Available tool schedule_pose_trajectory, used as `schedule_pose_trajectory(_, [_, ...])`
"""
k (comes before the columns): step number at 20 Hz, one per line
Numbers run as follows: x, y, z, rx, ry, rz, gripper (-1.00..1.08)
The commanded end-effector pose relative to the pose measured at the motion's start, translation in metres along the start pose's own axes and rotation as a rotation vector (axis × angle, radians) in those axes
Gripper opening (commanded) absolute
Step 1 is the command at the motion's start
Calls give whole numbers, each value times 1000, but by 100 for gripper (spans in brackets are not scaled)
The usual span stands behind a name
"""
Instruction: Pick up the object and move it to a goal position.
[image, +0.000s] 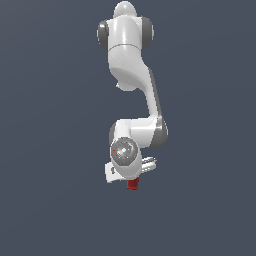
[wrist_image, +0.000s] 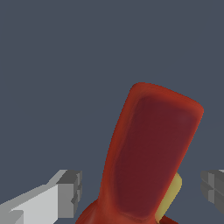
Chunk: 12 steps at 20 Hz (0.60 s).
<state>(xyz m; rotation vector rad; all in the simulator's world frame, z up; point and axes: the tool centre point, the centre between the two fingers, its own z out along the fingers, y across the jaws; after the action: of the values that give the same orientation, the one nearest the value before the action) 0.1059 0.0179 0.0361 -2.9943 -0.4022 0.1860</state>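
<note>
The object (wrist_image: 151, 153), a red-orange drill with a yellowish trigger at its side, fills the wrist view and stands between my two grey fingertips. My gripper (wrist_image: 142, 190) is open around it, with a gap showing on each side between pad and drill. In the exterior view only a small red part of the object (image: 132, 184) shows under the white hand (image: 120, 170), which hides the fingers there.
The white arm (image: 131, 60) reaches from the exterior view's top down to the hand. A plain dark grey floor (image: 50, 150) lies all around.
</note>
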Motion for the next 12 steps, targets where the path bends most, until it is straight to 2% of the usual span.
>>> schedule_pose_trajectory(1, [0, 0, 9, 0, -1, 0, 108])
schedule_pose_trajectory(3, [0, 0, 11, 0, -1, 0, 108])
schedule_pose_trajectory(4, [0, 0, 11, 0, -1, 0, -100])
schedule_pose_trajectory(12, [0, 0, 11, 0, -1, 0, -100])
